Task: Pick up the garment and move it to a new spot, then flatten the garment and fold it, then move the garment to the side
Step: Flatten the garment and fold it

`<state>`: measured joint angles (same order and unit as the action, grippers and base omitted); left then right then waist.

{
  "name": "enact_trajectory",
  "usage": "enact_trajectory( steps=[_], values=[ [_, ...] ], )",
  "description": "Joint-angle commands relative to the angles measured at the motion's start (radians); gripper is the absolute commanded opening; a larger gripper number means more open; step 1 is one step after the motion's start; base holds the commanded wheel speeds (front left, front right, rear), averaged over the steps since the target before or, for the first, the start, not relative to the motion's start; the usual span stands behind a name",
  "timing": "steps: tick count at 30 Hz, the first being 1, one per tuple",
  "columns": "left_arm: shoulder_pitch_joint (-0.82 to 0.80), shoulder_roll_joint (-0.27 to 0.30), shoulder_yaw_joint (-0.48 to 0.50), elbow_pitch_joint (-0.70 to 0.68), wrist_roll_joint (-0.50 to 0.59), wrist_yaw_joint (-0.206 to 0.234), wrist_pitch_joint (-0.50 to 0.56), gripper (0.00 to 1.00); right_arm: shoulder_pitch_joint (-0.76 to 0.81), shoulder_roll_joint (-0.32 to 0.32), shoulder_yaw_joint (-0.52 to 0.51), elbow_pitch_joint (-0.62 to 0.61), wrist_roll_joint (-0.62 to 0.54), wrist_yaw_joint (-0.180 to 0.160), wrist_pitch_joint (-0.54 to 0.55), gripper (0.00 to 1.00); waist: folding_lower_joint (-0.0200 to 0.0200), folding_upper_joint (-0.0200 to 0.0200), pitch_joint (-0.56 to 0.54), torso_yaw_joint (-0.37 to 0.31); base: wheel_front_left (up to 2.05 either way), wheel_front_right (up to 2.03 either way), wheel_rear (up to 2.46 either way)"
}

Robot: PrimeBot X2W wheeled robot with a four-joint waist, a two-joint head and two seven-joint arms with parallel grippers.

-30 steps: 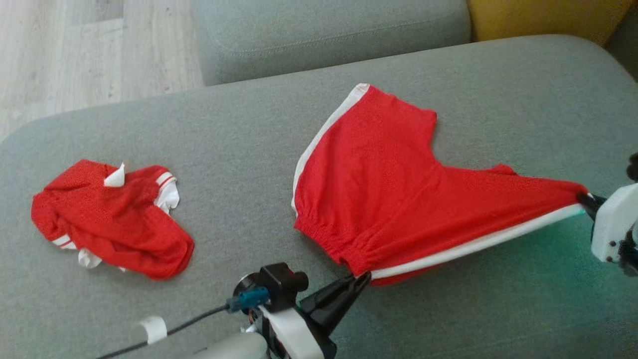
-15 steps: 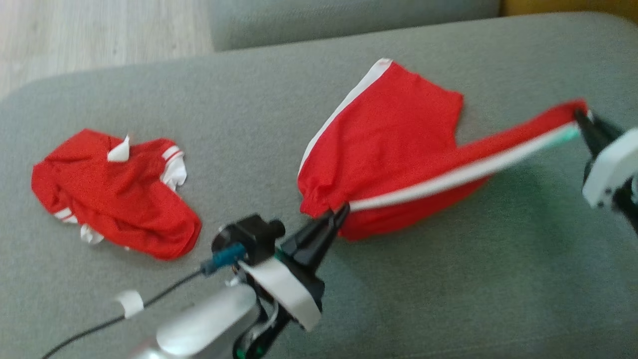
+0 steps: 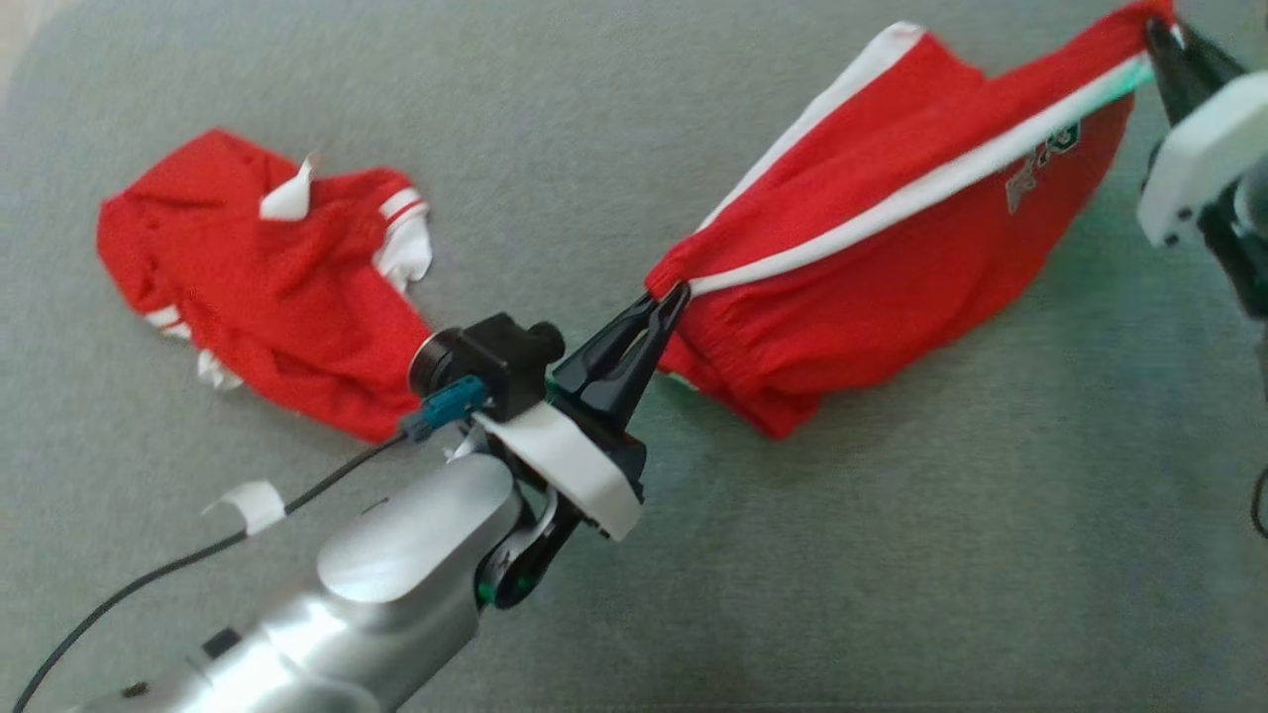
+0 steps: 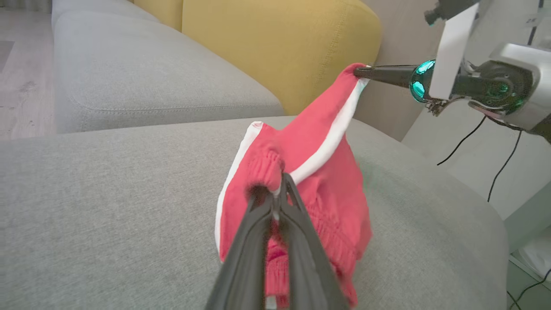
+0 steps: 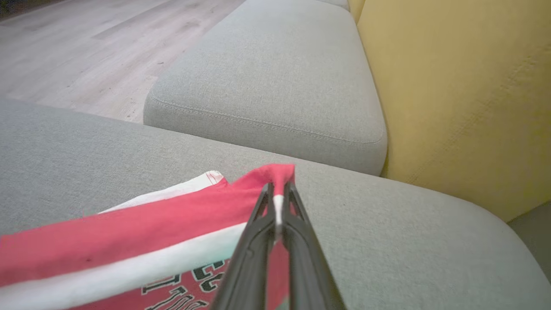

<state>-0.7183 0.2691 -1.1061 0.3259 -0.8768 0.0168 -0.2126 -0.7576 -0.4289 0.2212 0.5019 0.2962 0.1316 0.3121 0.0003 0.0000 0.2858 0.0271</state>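
The right gripper has risen since the earlier frame, the left has not. The edge of the shorts [image 3: 872,327] that carries the white stripe [image 3: 921,193], then low over the seat [image 3: 892,555], now hangs taut between them. The head view has also tilted down.

Nearest you, the left gripper [image 3: 672,294] is clamped fully closed on the waistband corner, where the stripe begins. From there the shorts run up and away to the right. Red cloth sags below the taut edge, a printed logo [image 3: 1040,163] is exposed, and the lowest part appears to rest on the seat. At the far end, the right gripper [image 3: 1154,35] is likewise pinched tight on the hem corner of the same stripe.

Well to the left, apart from the shorts, a red shirt [image 3: 258,287] lies crumpled on the seat. Beyond the seat stand a yellow back cushion [image 4: 280,43] and a wooden floor [image 5: 86,51].

Treat the fold as in progress, not complete. Judge the relocation and flattening as done, since the shorts lay spread out a second ago. You still have to lay the lifted edge over the far leg, release both corners, finish the fold and move the shorts aside.
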Motion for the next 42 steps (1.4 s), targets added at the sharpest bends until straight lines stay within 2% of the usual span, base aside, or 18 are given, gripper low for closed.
enact_trajectory(
  steps=[1,8,19,20,21,23,24,25,26,27,34,39,42],
  values=[
    [-0.050,-0.005,0.022,-0.009,0.011,-0.012,-0.006,0.00,-0.060,0.004,0.020,0.019,-0.022,-0.001,-0.025,0.00,-0.0003,0.0000,0.048,0.047,0.00,0.00,0.00],
    [-0.067,-0.053,0.008,0.032,0.021,-0.040,-0.019,0.00,-0.168,0.051,0.028,0.228,-0.089,-0.001,-0.108,0.00,-0.0003,0.0000,0.097,0.107,0.00,0.00,0.00],
    [-0.104,-0.118,-0.012,0.088,0.054,-0.078,-0.035,0.00,-0.299,0.073,0.005,0.474,-0.174,-0.001,-0.213,0.00,-0.0003,0.0000,0.142,0.171,0.00,0.00,0.00],
    [-0.105,-0.121,-0.013,0.093,0.055,-0.080,-0.036,0.00,-0.308,0.072,-0.005,0.490,-0.186,-0.001,-0.223,0.44,-0.0003,0.0000,0.144,0.174,0.00,0.00,0.00],
    [-0.106,-0.123,-0.014,0.097,0.056,-0.082,-0.037,0.00,-0.313,0.079,-0.012,0.513,-0.188,-0.001,-0.216,1.00,-0.0003,0.0000,0.144,0.176,0.00,0.00,0.00],
    [-0.108,-0.128,-0.016,0.108,0.060,-0.081,-0.038,0.00,-0.328,0.081,-0.019,0.538,-0.205,-0.001,-0.238,1.00,-0.0003,0.0000,0.146,0.180,0.00,0.00,0.00],
    [-0.109,-0.130,-0.017,0.115,0.064,-0.079,-0.038,0.20,-0.336,0.082,-0.028,0.547,-0.212,-0.001,-0.255,1.00,-0.0003,0.0000,0.145,0.182,0.00,0.00,0.00],
    [-0.110,-0.130,-0.022,0.124,0.069,-0.076,-0.037,0.46,-0.343,0.084,-0.040,0.557,-0.216,-0.001,-0.272,1.00,-0.0003,0.0000,0.144,0.183,0.00,0.00,0.00],
    [-0.112,-0.129,-0.029,0.133,0.077,-0.075,-0.035,0.80,-0.348,0.088,-0.050,0.568,-0.221,-0.001,-0.288,1.00,-0.0003,0.0000,0.142,0.183,0.00,0.00,0.00],
    [-0.112,-0.129,-0.032,0.141,0.082,-0.072,-0.036,1.00,-0.351,0.094,-0.056,0.577,-0.226,-0.001,-0.303,1.00,-0.0003,0.0000,0.137,0.182,0.00,0.00,0.00],
    [-0.085,-0.110,0.002,0.174,0.079,-0.047,-0.044,1.00,-0.350,0.125,-0.108,0.620,-0.218,-0.001,-0.438,1.00,-0.0003,0.0000,0.074,0.157,0.00,0.00,0.00],
    [-0.052,-0.070,0.105,0.153,0.089,0.006,-0.048,1.00,-0.302,0.158,-0.121,0.599,-0.175,-0.001,-0.546,1.00,-0.0003,0.0000,-0.001,0.120,0.00,0.00,0.00],
    [-0.033,-0.019,0.170,0.104,0.168,0.038,-0.049,1.00,-0.248,0.185,-0.130,0.539,-0.119,-0.001,-0.568,1.00,-0.0003,0.0000,-0.048,0.091,0.00,0.00,0.00]
  ],
)
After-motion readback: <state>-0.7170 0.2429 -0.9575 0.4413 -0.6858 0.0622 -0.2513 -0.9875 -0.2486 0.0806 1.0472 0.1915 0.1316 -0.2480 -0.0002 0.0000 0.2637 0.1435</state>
